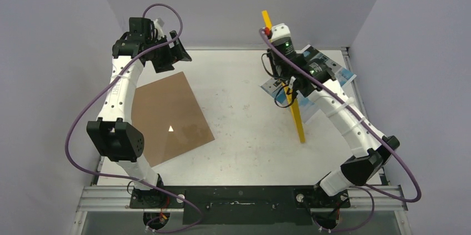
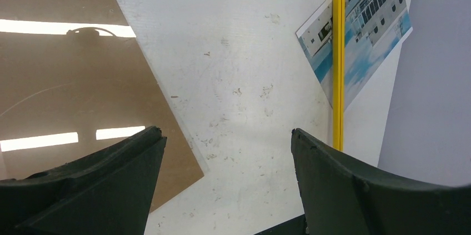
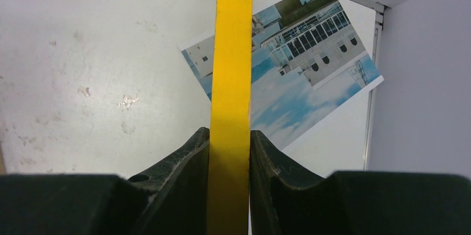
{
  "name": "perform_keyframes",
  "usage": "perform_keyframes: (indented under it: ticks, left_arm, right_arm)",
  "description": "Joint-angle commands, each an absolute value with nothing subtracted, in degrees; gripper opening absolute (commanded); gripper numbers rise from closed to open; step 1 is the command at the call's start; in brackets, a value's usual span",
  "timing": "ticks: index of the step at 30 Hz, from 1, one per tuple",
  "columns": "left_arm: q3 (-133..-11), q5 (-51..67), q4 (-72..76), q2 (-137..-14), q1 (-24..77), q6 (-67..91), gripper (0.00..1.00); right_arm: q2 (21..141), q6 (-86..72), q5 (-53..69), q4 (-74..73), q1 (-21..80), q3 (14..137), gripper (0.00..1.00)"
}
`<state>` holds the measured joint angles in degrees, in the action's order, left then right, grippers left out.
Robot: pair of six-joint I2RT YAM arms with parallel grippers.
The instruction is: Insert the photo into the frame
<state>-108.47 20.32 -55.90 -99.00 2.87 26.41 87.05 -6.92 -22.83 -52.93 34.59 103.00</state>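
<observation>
While the right gripper [image 3: 229, 135] is clamping both of its dark fingers against the thin, bright yellow rectangular picture frame [image 3: 233, 51], it is holding that frame up on edge at the far right of the white table [image 1: 244, 124]. In the overhead view the frame is showing as a narrow yellow strip running from near to far, with its far end rising above the arm's wrist. Whether its near end is touching the table I cannot tell.

The rectangular paper photo [image 3: 311, 74] of a white multi-storey building against blue sky and clouds is lying flat on the table by the far right corner, skewed to the table's edges, under and behind the held frame. In the left wrist view the frame's yellow bar is crossing the photo, so part of the print is showing on each side of it.

The left gripper [image 2: 226, 135] is hanging in the air over the far left of the table, with its jaws standing wide apart and nothing between them. Below it, the plain brown rectangular backing board [image 1: 166, 115] is lying flat on the left half of the table, turned at an angle, its glossy surface reflecting strips of ceiling light. The board and the photo are lying well apart, with scuffed white tabletop between them.
</observation>
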Motion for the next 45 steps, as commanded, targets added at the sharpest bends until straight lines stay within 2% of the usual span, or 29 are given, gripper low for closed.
perform_keyframes:
  ticks: [1,10,18,27,35,45]
  left_arm:
    - [-111.3,19.3,-54.6,-99.1,1.6,25.1,0.82]
    - [-111.5,18.9,-54.6,-99.2,0.4,25.1,0.82]
    - [-112.2,18.8,-54.8,-99.9,-0.5,25.3,0.82]
    - [-121.1,18.0,-58.6,-105.6,-3.8,24.4,0.82]
    - [-119.4,17.5,-58.1,-106.0,-4.5,24.1,0.82]
    - [-113.3,19.7,-55.1,-106.0,-4.6,25.8,0.82]
  right_arm:
    - [87.0,-3.0,-33.2,-48.5,41.8,102.1,0.0]
    - [95.2,-14.6,-41.1,-48.7,54.0,100.2,0.0]
    - [105.1,-18.6,-38.0,-47.0,59.3,104.6,0.0]
    - [115.0,-21.5,-29.8,-43.4,60.2,108.6,0.0]
    - [118.5,-25.9,-18.0,-36.5,60.3,105.8,0.01]
    - [125.2,-34.1,-15.8,-40.0,59.2,108.4,0.01]
